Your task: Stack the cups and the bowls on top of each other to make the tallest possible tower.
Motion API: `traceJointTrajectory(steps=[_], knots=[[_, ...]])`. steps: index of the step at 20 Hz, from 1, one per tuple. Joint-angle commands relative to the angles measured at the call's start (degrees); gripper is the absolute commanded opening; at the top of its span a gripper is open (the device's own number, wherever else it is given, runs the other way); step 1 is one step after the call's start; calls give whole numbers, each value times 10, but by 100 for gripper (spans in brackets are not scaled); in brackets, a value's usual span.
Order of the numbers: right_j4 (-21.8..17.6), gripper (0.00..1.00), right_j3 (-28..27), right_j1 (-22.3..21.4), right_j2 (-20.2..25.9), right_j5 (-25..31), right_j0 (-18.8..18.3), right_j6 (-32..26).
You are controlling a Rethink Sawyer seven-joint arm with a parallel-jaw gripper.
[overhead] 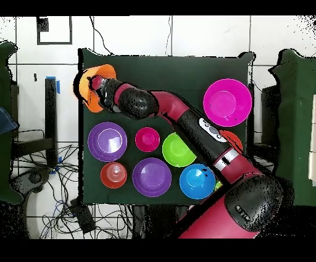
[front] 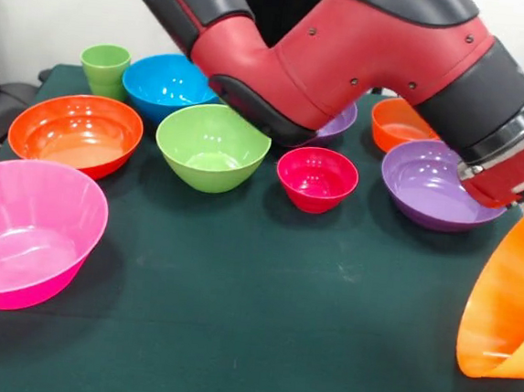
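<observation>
You see the red and black arm (front: 365, 67) reaching across the dark green desk (front: 260, 324) to its corner, where the end effector (overhead: 92, 86) sits at the large orange bowl (front: 510, 300). That bowl is tipped on its side at the desk's edge, its rim against the end effector; it is clenched on the rim, holding the bowl up.

Count the rest, all upright and apart from one another: one large pink bowl (front: 29, 231) at the opposite near corner, one wide red-orange bowl (front: 75, 132), two purple bowls, the nearer one (front: 433, 183) just beside the end effector and the other (overhead: 152, 177) mostly hidden by the arm in the front view, one blue bowl (front: 169, 82), one green bowl (front: 211, 146), a smaller red-orange bowl (front: 401, 124), and one small magenta-red bowl (front: 317, 178) in the middle. One light-green cup (front: 105, 68) stands beside the blue bowl.

The overhead view shows the second purple bowl whole, but hides the cup and most of the wide red-orange bowl under the arm.
</observation>
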Motion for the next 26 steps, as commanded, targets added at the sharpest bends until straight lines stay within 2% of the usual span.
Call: traceJointTrajectory(steps=[1, 15, 26], knots=[[-49, 0, -29, 26, 14, 85, -28, -193], [-80, 0, -9, 55, 21, 112, -68, -236], [-87, 0, -26, 112, 15, 118, -77, -285]])
